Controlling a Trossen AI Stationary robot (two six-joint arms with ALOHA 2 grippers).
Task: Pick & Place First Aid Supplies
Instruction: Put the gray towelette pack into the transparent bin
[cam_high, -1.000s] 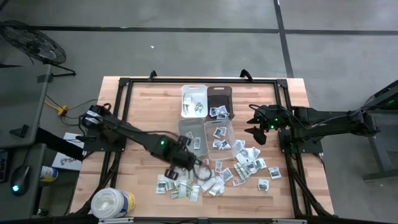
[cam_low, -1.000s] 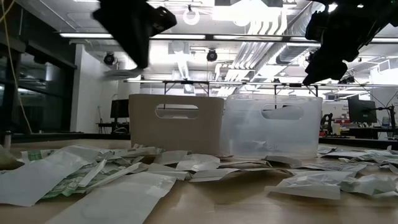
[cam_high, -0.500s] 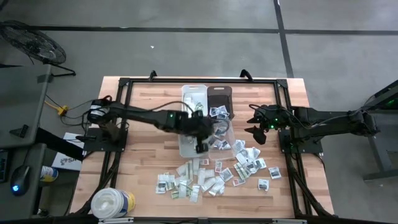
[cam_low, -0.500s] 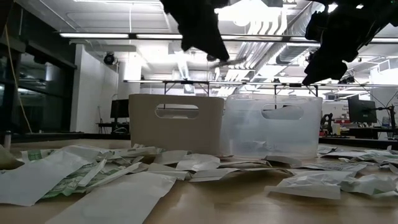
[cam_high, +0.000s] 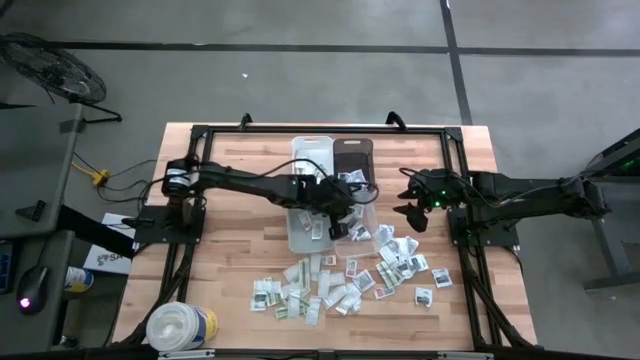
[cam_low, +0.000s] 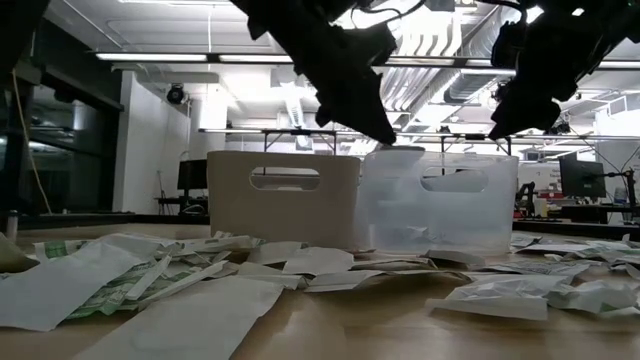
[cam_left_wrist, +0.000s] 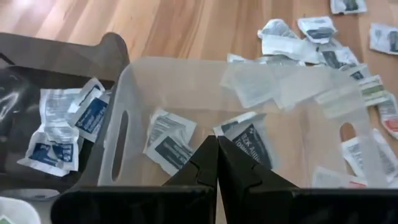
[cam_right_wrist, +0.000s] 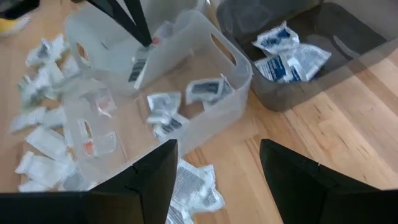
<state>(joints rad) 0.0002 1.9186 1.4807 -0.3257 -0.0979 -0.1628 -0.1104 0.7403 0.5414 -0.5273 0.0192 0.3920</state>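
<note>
Many small white packets lie flat on the wooden table in two heaps, one near the front (cam_high: 320, 288) and one to the right (cam_high: 402, 262). My left gripper (cam_high: 335, 222) is shut on one packet (cam_right_wrist: 140, 65) above the right-hand clear bin (cam_high: 355, 215), which has several packets (cam_left_wrist: 169, 144) on its floor. In the left wrist view the shut fingers (cam_left_wrist: 217, 149) hide the held packet. My right gripper (cam_high: 412, 212) hangs open and empty to the right of the bins, above the table. My left gripper pinches the packet's upper end (cam_right_wrist: 148, 47) between its two fingertips, which come from above, pointing down. The packet hangs below the fingers, clear of the bin's floor, about level with the clear bin's rim (cam_right_wrist: 186, 25).
A second clear bin (cam_high: 306, 226) stands left of the first. A white bin (cam_high: 312, 160) and a dark bin (cam_high: 352, 160) with packets stand behind them. A big white round tub (cam_high: 182, 325) stands at the near left corner. Black frame rails (cam_high: 200, 200) run along the table's sides.
My left gripper has gone from the near heap of packets toward the table's far and right edges, across the left clear bin, and now hangs over the right clear bin with the packet.
</note>
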